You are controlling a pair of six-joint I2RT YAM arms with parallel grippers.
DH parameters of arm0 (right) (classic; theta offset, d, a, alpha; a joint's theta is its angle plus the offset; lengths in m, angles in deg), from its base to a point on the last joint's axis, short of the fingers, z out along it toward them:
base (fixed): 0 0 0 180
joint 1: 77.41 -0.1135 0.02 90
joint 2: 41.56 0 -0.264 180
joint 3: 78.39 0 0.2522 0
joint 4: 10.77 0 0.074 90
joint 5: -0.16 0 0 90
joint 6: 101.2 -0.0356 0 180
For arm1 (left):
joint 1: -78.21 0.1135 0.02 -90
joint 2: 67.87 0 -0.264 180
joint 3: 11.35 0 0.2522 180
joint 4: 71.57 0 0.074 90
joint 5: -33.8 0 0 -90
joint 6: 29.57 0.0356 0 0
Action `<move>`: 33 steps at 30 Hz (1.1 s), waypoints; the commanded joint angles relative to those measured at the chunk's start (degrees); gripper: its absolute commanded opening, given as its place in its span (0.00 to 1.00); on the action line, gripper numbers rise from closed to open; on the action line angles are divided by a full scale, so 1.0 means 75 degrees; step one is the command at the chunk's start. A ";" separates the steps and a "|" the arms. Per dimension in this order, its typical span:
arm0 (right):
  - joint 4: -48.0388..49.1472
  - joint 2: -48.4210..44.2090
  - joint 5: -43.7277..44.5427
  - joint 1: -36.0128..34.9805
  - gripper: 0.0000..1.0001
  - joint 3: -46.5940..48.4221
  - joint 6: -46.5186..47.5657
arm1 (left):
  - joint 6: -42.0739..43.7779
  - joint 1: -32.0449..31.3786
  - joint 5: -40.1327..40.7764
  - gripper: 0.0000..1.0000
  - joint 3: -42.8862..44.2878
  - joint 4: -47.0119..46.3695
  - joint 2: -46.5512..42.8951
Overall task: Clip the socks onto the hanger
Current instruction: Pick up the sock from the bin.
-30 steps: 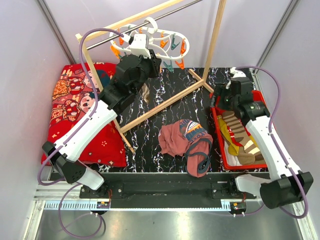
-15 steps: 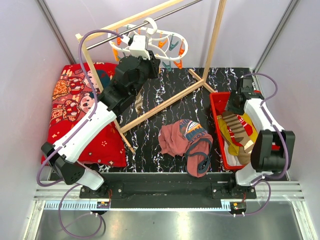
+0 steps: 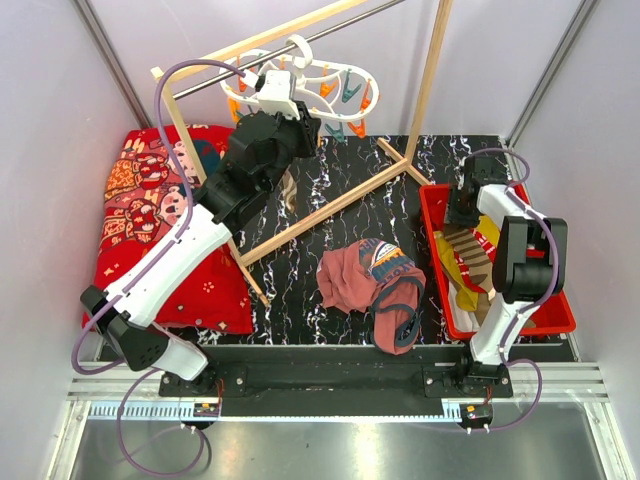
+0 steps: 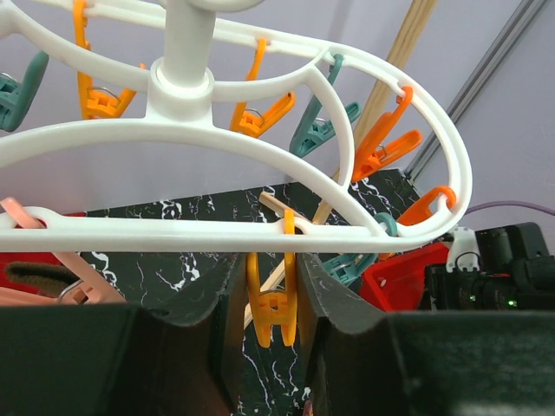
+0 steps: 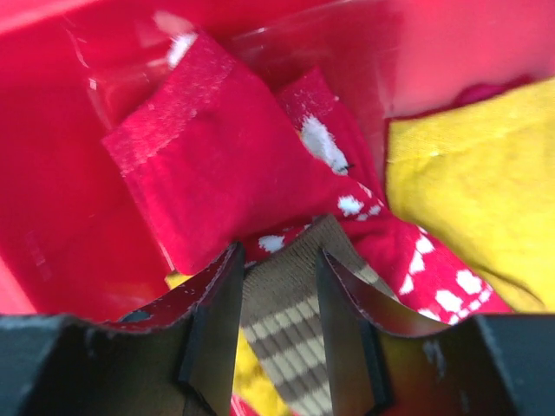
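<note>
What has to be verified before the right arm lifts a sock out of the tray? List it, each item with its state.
1. Left pincer on an orange peg of the hanger: ok, its fingers press the peg from both sides.
2. Peg mouth wide enough for a sock: cannot tell.
3. Right pincer down in the red tray over the striped sock: ok, the sock fills the gap between its fingers.
4. Grip firm on the striped sock: cannot tell.
5. One sock only: cannot tell; the red sock lies against the striped one at the fingertips.
6. Yellow sock outside the pincer: ok.
</note>
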 commanded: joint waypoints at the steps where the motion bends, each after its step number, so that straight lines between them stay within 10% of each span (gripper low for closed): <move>1: 0.0271 0.0276 -0.0220 0.0019 0.44 0.0011 0.0280 | 0.0109 -0.0021 0.0111 0.00 -0.0057 -0.0167 -0.0323; 18: 0.0142 -0.1235 0.0155 0.0031 0.11 -0.0434 -0.0703 | 0.0074 -0.0021 0.0158 0.00 0.0025 -0.0096 -0.0358; 33: -0.0279 -0.1259 0.0085 0.0019 0.45 -0.0658 -0.1244 | 0.0039 -0.0021 0.0217 0.00 -0.0057 -0.0050 -0.0452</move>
